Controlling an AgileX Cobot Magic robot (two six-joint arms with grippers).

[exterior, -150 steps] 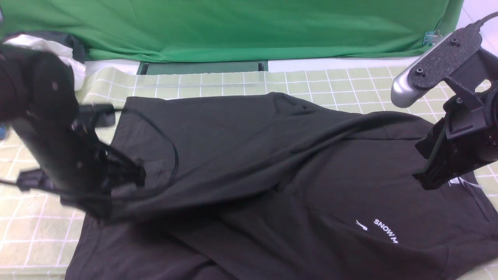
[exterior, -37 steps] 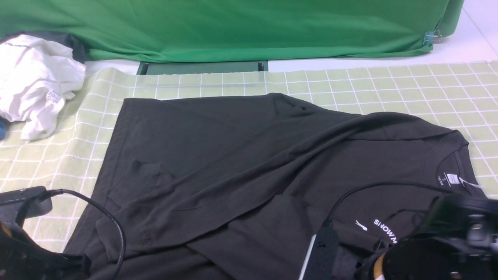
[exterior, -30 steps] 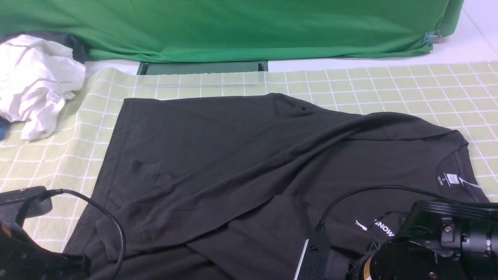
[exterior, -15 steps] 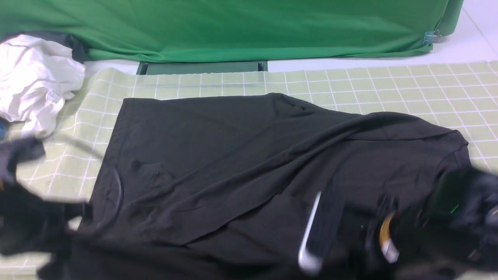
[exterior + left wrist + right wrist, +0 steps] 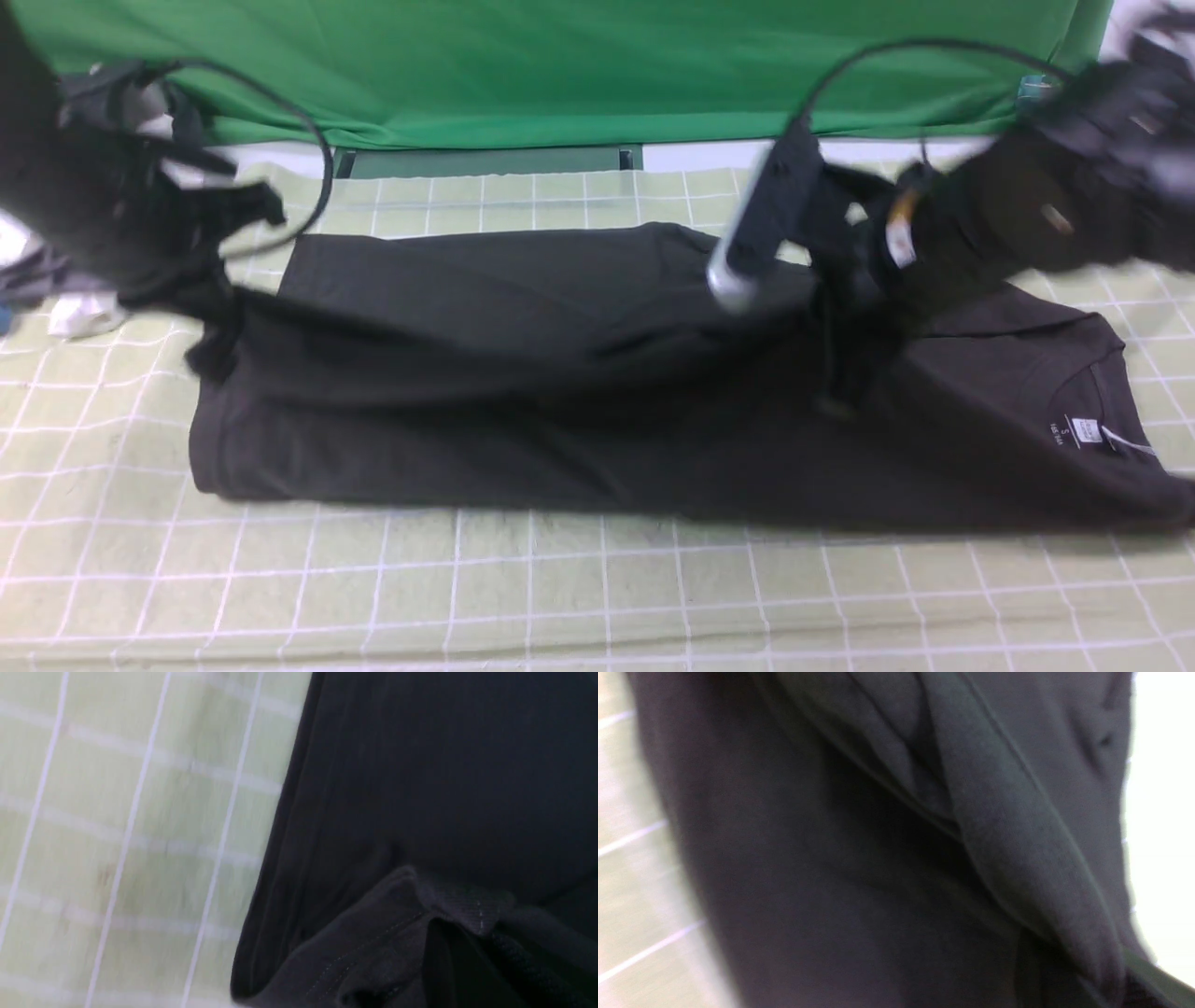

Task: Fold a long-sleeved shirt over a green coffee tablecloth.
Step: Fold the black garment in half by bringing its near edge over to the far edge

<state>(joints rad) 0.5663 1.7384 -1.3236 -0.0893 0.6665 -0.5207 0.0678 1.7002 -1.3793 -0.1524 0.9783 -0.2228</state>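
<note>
Green coffee tablecloth (image 5: 560, 588) beneath long-sleeved shirt (image 5: 560, 439), raised edge pinched by left claw (image 5: 220, 322), right claw (image 5: 843, 378).

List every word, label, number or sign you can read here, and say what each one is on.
White print on the neck label inside the collar of the long-sleeved shirt: too small and blurred to read.
Nothing else is readable. No print shows on the shirt's outer cloth, and the wrist views show only plain fabric and the checked tablecloth.
</note>
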